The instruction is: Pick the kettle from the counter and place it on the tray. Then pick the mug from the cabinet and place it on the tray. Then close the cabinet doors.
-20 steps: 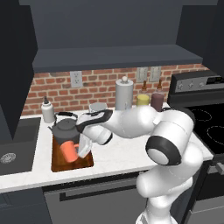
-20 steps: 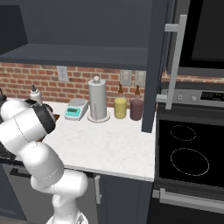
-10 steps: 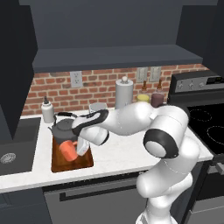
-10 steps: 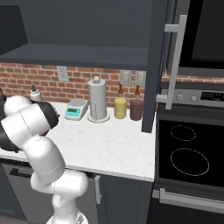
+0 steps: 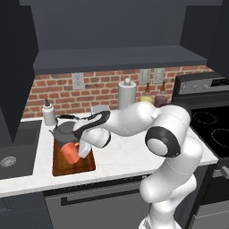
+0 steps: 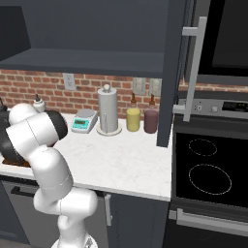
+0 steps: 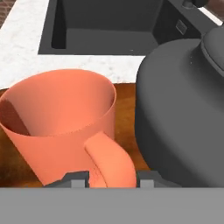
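The orange-red mug (image 5: 69,152) stands tilted on the dark brown tray (image 5: 74,167), just in front of the dark grey kettle (image 5: 62,132), which also sits on the tray. My gripper (image 5: 83,149) reaches in at the mug's right side. In the hand view the mug (image 7: 65,118) is close up, its handle pointing at me between the two fingertips of my gripper (image 7: 113,178), which are closed on it. The kettle (image 7: 183,100) is right of the mug, with a strip of tray (image 7: 124,109) between them. The cabinet (image 5: 112,27) above stands open.
A dark sink (image 5: 11,156) lies left of the tray in the white counter (image 5: 120,156). At the back wall stand a soap bottle (image 5: 48,114), a paper-towel roll (image 6: 108,109), a scale (image 6: 83,121) and two jars (image 6: 140,120). An open cabinet door (image 6: 177,72) hangs beside the stove (image 6: 208,169).
The fingers still hold the mug's handle. The mug stays in place on the tray, and the arm's elbow has swung a little forward.
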### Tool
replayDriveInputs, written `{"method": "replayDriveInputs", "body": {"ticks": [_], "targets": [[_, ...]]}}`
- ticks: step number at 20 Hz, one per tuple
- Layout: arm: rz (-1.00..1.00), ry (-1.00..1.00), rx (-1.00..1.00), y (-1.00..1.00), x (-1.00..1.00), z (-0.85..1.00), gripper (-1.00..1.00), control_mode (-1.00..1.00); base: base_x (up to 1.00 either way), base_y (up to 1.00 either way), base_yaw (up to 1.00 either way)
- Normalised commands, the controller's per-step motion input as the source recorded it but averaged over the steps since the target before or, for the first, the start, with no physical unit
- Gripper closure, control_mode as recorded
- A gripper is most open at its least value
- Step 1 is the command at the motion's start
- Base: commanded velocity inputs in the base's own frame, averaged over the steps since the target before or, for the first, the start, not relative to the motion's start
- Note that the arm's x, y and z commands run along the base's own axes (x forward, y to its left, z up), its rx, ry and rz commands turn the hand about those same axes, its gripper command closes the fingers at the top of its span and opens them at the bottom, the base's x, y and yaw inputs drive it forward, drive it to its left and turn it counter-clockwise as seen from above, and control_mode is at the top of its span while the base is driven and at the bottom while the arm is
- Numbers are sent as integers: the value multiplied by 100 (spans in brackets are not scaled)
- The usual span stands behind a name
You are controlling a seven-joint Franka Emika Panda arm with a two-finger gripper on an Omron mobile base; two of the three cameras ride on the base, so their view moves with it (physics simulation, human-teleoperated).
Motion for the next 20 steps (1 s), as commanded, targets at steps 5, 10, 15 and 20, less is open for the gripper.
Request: {"method": "replayDriveInputs", "body": {"ticks": [5, 10, 15, 20], "targets": [[-4, -2, 0, -13, -20, -27, -100, -100, 0, 0, 0], [-6, -2, 0, -14, -10, -9, -100, -100, 0, 0, 0], [-8, 0, 0, -14, -3, 5, -100, -100, 0, 0, 0], [-10, 0, 0, -25, -16, 43, -100, -100, 0, 0, 0]]}}
